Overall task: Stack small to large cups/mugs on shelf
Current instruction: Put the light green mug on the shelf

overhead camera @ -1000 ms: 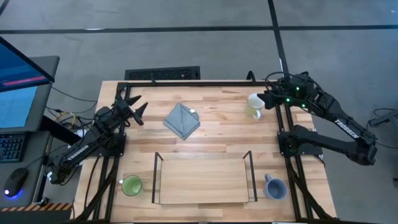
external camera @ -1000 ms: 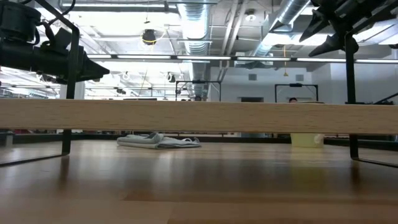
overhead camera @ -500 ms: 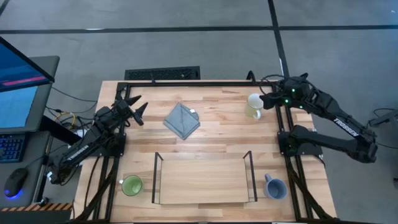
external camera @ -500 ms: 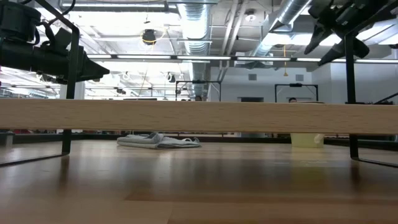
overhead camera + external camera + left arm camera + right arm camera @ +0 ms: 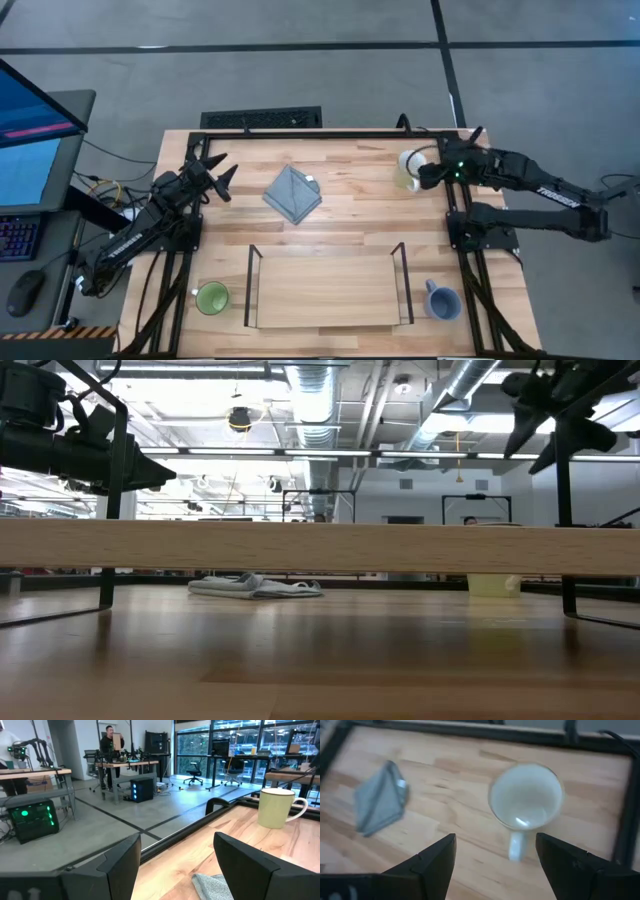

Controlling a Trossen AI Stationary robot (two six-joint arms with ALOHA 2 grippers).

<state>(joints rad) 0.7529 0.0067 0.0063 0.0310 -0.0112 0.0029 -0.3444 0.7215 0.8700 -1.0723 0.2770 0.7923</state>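
A: Right tool (image 5: 495,855)?
B: Fingers apart, empty, poised above the cream-white mug (image 5: 408,170) at the surface's (image 5: 350,215) far right corner. Left tool (image 5: 215,172) waits open, far left.
A: Step?
B: Approach, I'd judge; next it must descend and close on the mug.
A: Count?
B: Three mugs: cream, green (image 5: 211,297), blue-grey (image 5: 441,300), flanking one bare shelf (image 5: 325,290). One grey cloth (image 5: 293,194).

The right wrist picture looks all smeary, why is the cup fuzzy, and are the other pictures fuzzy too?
Right wrist view: the cream-white handled mug and grey folded cloth are smeared, like motion blur. Left wrist view: that mug is sharp. High view: crisp, soft shadows. Low view: bright ceiling lights glare above the light-wood shelf board.
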